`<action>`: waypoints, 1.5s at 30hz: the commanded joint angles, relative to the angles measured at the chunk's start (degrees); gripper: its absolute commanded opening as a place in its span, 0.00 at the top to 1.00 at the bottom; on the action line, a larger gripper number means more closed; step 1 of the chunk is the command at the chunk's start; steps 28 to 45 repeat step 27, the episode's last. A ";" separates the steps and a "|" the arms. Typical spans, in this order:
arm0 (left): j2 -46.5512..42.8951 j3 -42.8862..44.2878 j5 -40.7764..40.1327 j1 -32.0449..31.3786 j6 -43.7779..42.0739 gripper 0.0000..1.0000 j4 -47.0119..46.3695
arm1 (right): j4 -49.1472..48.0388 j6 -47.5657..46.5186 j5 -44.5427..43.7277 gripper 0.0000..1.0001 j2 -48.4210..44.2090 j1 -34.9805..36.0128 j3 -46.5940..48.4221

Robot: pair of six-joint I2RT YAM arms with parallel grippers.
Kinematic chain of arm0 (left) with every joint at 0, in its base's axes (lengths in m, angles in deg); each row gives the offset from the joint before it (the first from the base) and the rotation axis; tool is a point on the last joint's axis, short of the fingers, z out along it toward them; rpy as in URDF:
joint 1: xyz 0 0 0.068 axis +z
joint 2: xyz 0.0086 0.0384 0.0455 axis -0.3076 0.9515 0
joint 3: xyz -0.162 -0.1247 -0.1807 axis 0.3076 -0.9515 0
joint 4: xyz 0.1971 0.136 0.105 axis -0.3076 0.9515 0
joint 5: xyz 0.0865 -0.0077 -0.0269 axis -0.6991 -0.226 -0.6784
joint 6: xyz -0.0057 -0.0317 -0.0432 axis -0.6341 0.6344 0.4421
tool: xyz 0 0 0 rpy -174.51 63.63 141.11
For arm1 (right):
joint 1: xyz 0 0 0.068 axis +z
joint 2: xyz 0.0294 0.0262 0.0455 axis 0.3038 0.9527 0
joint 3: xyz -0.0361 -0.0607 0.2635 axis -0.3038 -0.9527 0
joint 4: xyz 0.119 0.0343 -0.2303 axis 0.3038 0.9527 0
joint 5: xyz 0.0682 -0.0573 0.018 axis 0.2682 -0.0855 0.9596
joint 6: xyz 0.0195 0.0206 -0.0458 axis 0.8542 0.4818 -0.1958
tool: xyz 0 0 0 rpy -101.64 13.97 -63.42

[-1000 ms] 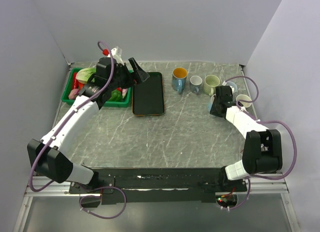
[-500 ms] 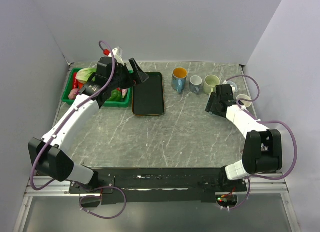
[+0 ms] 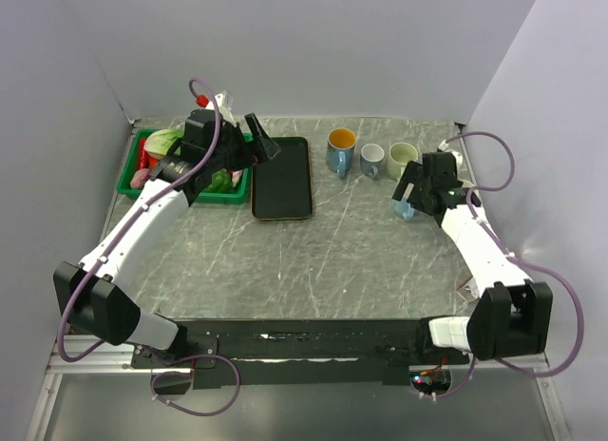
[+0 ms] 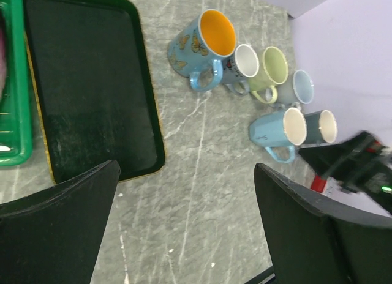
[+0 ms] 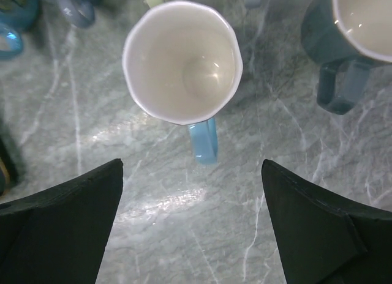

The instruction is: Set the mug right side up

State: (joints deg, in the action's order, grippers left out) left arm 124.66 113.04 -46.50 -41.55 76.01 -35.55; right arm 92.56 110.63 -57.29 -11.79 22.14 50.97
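table [image 3: 313,260]: grey marbled top, fills lower & mid top view.
mug [image 5: 182,60]: light blue outside, white inside. Stands upright on table, mouth up toward the wrist cam. Upper centre of right wrist view; handle points down-frame. In top view it sits right of centre, mostly hidden under R arm's head.
R gripper [image 5: 192,174]: right of centre in top view, aimed down over the mug. Fingers [image 5: 61,229] spread wide, one at lower left & one at lower right of wrist view. Only tabletop & the handle's tip near the gap; no contact w/ mug.
dark teal mug [image 5: 343,33]: upright, just beside the mug, upper right of right wrist view, handle down-frame. Can't tell if the two touch.
tray [image 3: 282,184]: black, yellowish rim, flat on table, upper centre of top view.
L gripper [image 4: 187,168]: upper left-centre of top view, in the air over tray's far left corner. Its fingers [image 4: 55,235] spread wide, gripping nothing.
bin [image 3: 126,173]: green, just left of tray, upper left of top view. Veg inside, partly hidden by L arm.
orange-lined mug [image 3: 341,148]: blue, mouth up, upper centre-right, just right of tray.
white-lined mug [image 3: 371,159]: small, mouth up, just beside orange-lined mug.
pale green mug [image 3: 402,159]: mouth up, next along to the right, beyond the mug.
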 commanded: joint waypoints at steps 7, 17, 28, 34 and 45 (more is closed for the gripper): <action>-6.32 2.46 -8.50 0.26 -4.46 0.04 5.11 | 5.74 0.84 4.14 0.00 -12.35 -0.49 9.63; -18.35 2.29 -20.55 0.26 -4.29 0.04 7.23 | 7.07 -0.31 21.19 0.00 -18.85 -0.49 22.40; -28.64 -2.99 -27.50 0.26 -3.68 0.04 2.23 | 11.19 -0.83 23.31 0.00 -19.30 -0.58 28.81; -28.64 -2.99 -27.50 0.26 -3.68 0.04 2.23 | 11.19 -0.83 23.31 0.00 -19.30 -0.58 28.81; -28.64 -2.99 -27.50 0.26 -3.68 0.04 2.23 | 11.19 -0.83 23.31 0.00 -19.30 -0.58 28.81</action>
